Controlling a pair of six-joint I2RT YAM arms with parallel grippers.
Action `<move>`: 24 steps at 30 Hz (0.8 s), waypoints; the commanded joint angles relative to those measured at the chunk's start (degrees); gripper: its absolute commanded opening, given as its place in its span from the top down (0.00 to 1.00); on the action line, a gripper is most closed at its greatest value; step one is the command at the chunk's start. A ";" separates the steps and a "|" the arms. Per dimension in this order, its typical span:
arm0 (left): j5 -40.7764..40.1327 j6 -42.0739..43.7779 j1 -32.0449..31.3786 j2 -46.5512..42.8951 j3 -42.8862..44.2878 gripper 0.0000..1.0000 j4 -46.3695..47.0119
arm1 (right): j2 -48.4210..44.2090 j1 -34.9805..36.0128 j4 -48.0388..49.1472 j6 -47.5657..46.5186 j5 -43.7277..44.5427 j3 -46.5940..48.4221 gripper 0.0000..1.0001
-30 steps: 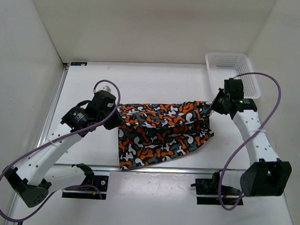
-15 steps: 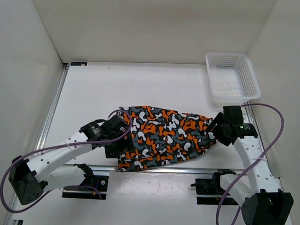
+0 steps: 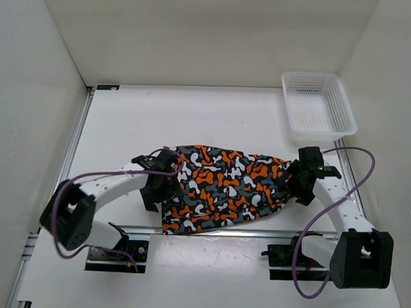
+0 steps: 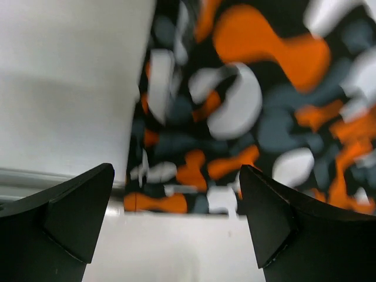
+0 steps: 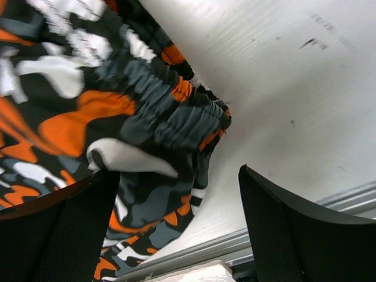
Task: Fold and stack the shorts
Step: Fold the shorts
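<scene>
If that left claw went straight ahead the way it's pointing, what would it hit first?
Probably the shorts: the open left gripper points at their edge, with the table just beside. Depth is unclear.
</scene>
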 commanded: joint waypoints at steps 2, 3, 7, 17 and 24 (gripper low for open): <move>-1.02 2.80 2.06 7.08 3.31 0.00 5.88 | 6.06 -0.31 8.35 1.48 -4.96 -2.26 0.20; -1.02 3.32 2.58 8.66 5.15 0.02 5.88 | 7.12 -0.31 10.62 1.48 -5.58 -2.26 0.22; 0.03 7.62 4.95 17.27 9.11 0.31 6.93 | 10.64 -0.31 17.40 1.48 -8.22 -3.49 0.47; 0.92 19.40 21.11 28.89 26.32 0.90 5.89 | 26.10 4.15 25.23 6.93 -15.00 6.43 0.94; -1.90 22.48 23.06 24.43 32.24 0.03 -1.85 | 28.94 6.72 18.56 2.63 -8.41 15.22 0.40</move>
